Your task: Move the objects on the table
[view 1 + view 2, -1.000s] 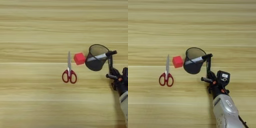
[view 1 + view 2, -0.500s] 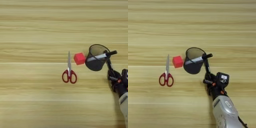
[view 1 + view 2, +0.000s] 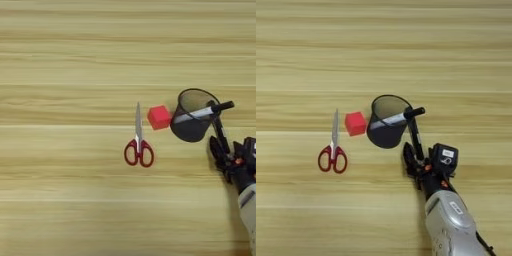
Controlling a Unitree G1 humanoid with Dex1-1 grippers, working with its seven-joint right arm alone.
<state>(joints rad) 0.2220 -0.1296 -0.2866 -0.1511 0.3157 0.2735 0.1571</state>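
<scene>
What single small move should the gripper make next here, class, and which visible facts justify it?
Probably draw the right gripper back from the pen cup. The marker already leans in the cup, black cap overhanging, and one finger reaches up beside that cap, so a careless sideways move could knock it out.

No readable text, labels, numbers anywhere; marker (image 3: pixel 396 118) barrel perhaps printed, too small to tell.

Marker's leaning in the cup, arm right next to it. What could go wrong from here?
1. The marker leans tilted inside the cup, cap end overhanging; a nudge could likely tip it out onto the table.
2. The end effector sits close beside the cup, so a sideways move may tip it.
3. A pushed cup would probably hit the red block beside it, perhaps the scissors too.
</scene>
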